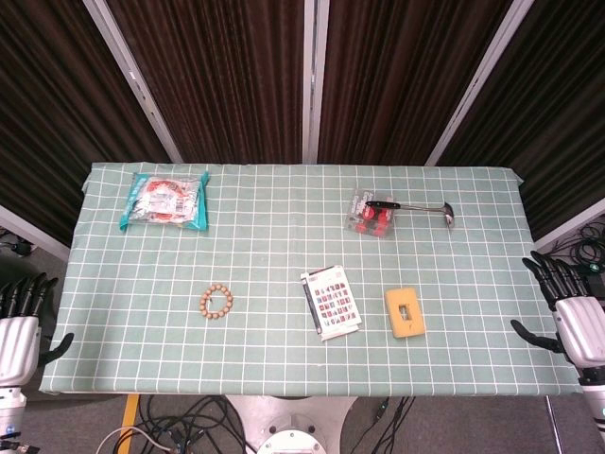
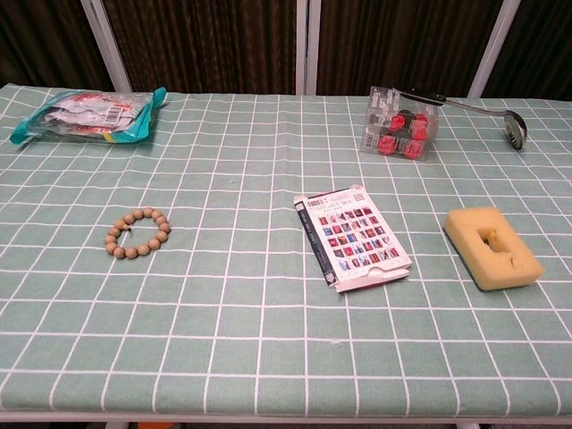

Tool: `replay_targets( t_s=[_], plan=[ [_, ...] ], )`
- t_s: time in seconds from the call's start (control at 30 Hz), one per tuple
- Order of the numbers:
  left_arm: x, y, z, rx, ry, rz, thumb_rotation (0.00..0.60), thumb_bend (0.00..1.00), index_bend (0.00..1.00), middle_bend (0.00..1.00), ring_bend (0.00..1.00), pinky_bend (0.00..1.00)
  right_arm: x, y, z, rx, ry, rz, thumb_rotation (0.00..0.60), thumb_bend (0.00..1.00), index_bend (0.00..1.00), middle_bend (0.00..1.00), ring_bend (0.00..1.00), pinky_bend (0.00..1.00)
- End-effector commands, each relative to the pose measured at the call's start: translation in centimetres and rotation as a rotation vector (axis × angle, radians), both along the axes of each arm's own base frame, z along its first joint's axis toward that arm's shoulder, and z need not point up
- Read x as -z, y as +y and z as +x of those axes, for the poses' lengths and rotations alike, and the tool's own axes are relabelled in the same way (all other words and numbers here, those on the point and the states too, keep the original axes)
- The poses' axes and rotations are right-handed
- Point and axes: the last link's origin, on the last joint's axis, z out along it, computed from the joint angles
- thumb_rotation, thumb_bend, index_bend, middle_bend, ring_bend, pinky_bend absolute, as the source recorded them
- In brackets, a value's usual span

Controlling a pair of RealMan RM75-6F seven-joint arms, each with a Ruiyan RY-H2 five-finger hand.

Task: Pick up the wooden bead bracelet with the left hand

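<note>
The wooden bead bracelet [image 1: 216, 303] [image 2: 138, 233] lies flat on the green checked tablecloth, left of centre and near the front. My left hand [image 1: 21, 322] hangs off the table's left front corner, fingers spread and holding nothing, well to the left of the bracelet. Off the right front corner, my right hand [image 1: 567, 307] is likewise spread and empty. The chest view shows neither hand.
A snack packet [image 1: 165, 200] [image 2: 88, 115] lies at the back left. A clear box of red items [image 1: 371, 216] [image 2: 399, 123] with a metal ladle [image 1: 425, 208] [image 2: 483, 109] sits back right. A card pack [image 1: 332, 302] [image 2: 354, 237] and yellow sponge [image 1: 405, 312] [image 2: 492, 247] lie front centre-right.
</note>
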Motion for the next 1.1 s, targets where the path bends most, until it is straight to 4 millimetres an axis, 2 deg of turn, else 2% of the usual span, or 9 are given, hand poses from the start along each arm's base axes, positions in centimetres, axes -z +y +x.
replay_targets(
  t_s=[0.03, 0.23, 0.37, 0.47, 0.6, 0.77, 0.9, 1.1],
  plan=[
    [0.1, 0.0, 0.0, -0.002, 0.001, -0.001, 0.6, 0.21, 0.1, 0.05, 0.0, 0.0, 0.0, 0.0, 0.0, 0.0, -0.001, -0.001, 0.6, 0.12, 0.0, 0.0, 0.0, 0.0],
    [0.5, 0.8, 0.7, 0.058, 0.013, -0.045, 0.6, 0.21, 0.11, 0.08, 0.0, 0.0, -0.5, 0.0, 0.1, -0.007, 0.005, -0.016, 0.6, 0.12, 0.0, 0.0, 0.0, 0.0],
    [1.6, 2.9, 2.5, 0.202, 0.025, -0.13, 0.6, 0.21, 0.17, 0.16, 0.0, 0.0, -1.1, 0.0, 0.4, -0.023, 0.01, -0.04, 0.6, 0.12, 0.0, 0.0, 0.0, 0.0],
    [3.4, 4.8, 4.5, 0.335, 0.042, -0.239, 0.6, 0.21, 0.26, 0.25, 0.02, 0.0, -1.3, 0.1, 0.5, -0.028, 0.013, -0.049, 0.6, 0.12, 0.0, 0.0, 0.0, 0.0],
    [6.9, 7.4, 7.0, 0.492, 0.078, -0.397, 0.6, 0.21, 0.34, 0.34, 0.08, 0.02, -1.4, 0.2, 0.5, -0.024, 0.018, -0.051, 0.6, 0.12, 0.0, 0.0, 0.0, 0.0],
    [11.2, 10.1, 8.8, 0.57, 0.154, -0.548, 0.6, 0.21, 0.36, 0.36, 0.08, 0.02, -1.5, 0.3, 0.5, -0.017, 0.021, -0.054, 0.6, 0.12, 0.0, 0.01, 0.0, 0.0],
    [14.2, 11.5, 9.0, 0.583, 0.219, -0.615, 0.6, 0.21, 0.37, 0.36, 0.08, 0.02, -1.5, 0.3, 0.3, -0.006, 0.021, -0.055, 0.6, 0.12, 0.0, 0.01, 0.0, 0.0],
    [16.4, 11.9, 8.0, 0.557, 0.314, -0.616, 0.6, 0.21, 0.38, 0.36, 0.08, 0.02, -1.5, 0.3, 0.1, 0.009, 0.018, -0.057, 0.6, 0.12, 0.0, 0.01, 0.0, 0.0]
  ],
)
